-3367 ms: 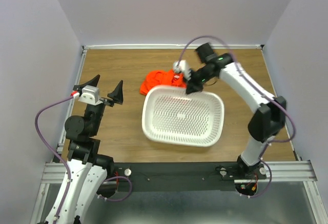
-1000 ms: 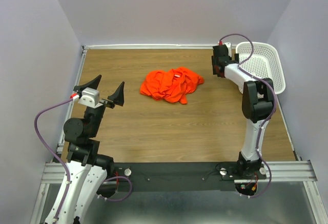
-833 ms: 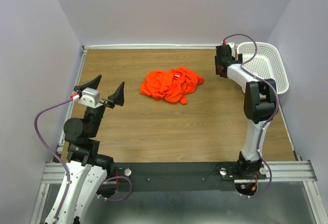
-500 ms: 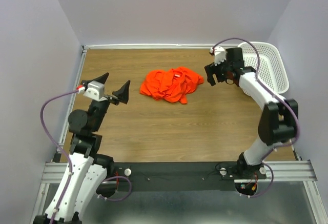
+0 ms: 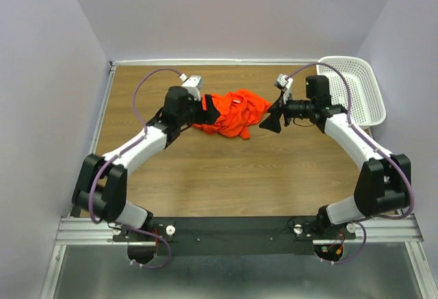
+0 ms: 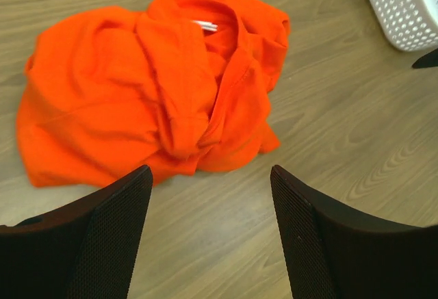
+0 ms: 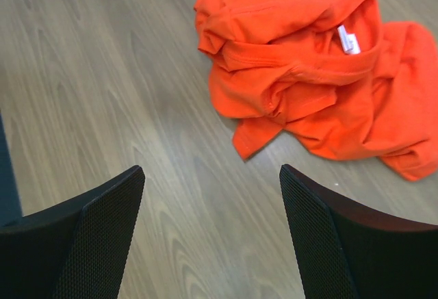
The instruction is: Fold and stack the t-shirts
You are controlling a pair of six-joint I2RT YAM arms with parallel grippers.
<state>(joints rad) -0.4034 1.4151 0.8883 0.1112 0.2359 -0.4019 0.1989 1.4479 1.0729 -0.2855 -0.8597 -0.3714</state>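
A single crumpled orange-red t-shirt point(image 5: 233, 113) lies in a heap on the wooden table, its collar and white label facing up. My left gripper point(image 5: 213, 112) hovers at the heap's left edge, open, with only bare wood between its fingers point(image 6: 102, 237) and the t-shirt point(image 6: 150, 87) just ahead. My right gripper point(image 5: 272, 115) hovers just right of the heap, open and empty, its fingers point(image 7: 335, 244) over bare wood near a loose corner of the t-shirt point(image 7: 308, 73).
A white perforated basket point(image 5: 352, 87) stands at the back right corner against the wall; its corner also shows in the left wrist view as the basket point(image 6: 404, 5). Walls close the table on three sides.
The basket went from the table's middle to the back right corner. In the last second both arms swung in to the t-shirt, the left from the left side, the right from the basket.
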